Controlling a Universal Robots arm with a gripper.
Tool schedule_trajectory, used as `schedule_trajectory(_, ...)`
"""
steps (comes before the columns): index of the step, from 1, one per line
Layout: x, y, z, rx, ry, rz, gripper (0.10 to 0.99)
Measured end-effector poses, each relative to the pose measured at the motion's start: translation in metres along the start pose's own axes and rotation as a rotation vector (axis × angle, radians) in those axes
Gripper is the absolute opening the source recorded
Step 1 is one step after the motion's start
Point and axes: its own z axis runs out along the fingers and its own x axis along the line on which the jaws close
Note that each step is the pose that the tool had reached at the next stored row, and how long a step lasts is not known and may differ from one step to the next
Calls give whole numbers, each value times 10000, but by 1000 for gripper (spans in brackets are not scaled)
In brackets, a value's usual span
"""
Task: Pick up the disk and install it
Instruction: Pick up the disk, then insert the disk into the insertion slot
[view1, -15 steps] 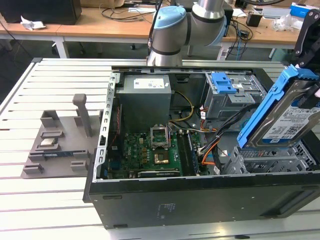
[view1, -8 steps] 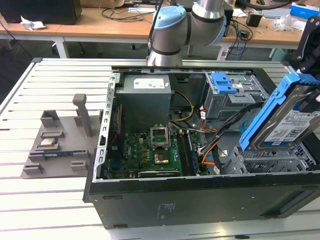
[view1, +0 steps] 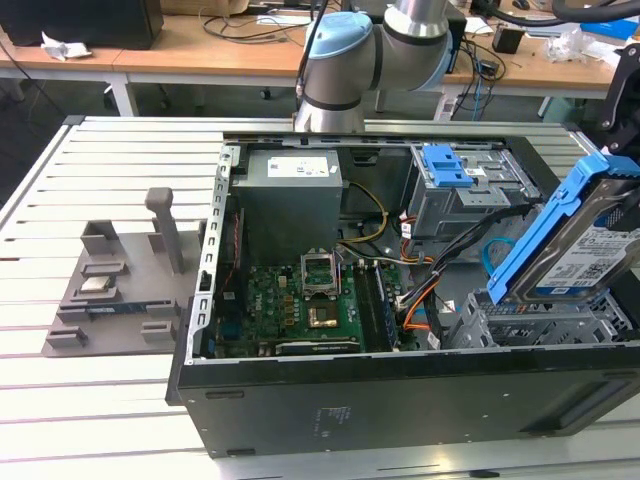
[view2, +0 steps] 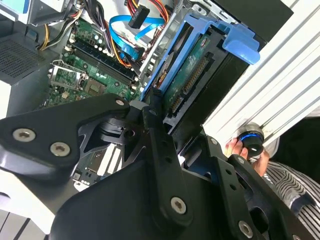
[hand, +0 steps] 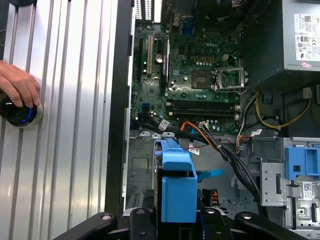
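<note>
The disk (view1: 597, 262) is a silver drive with a blue-and-white label in a bright blue bracket (view1: 553, 232). It hangs tilted at the exterior view's right, its lower end just above a grey metal bay (view1: 540, 322) of the open computer case. My gripper (view2: 172, 125) is shut on the disk. In the second wrist view the disk's green circuit-board underside (view2: 192, 82) faces the camera between the black fingers (view2: 150, 120). In the first wrist view the bracket's blue end (hand: 177, 187) stands out beyond the gripper (hand: 177, 222), over the bay floor.
The open black case (view1: 400, 400) holds a motherboard (view1: 300, 305), a power supply (view1: 290, 195), a blue-latched grey drive cage (view1: 455, 180) and loose cables (view1: 425, 295). A grey fixture (view1: 110, 290) lies at the exterior view's left. A hand (hand: 17, 85) rests on a blue-lit knob (hand: 20, 112).
</note>
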Motion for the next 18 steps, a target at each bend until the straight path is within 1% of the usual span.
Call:
schedule_trajectory(13,0,-3,0,0,0,29,369)
schedule_trajectory(18,-1,-5,14,5,-8,321,369)
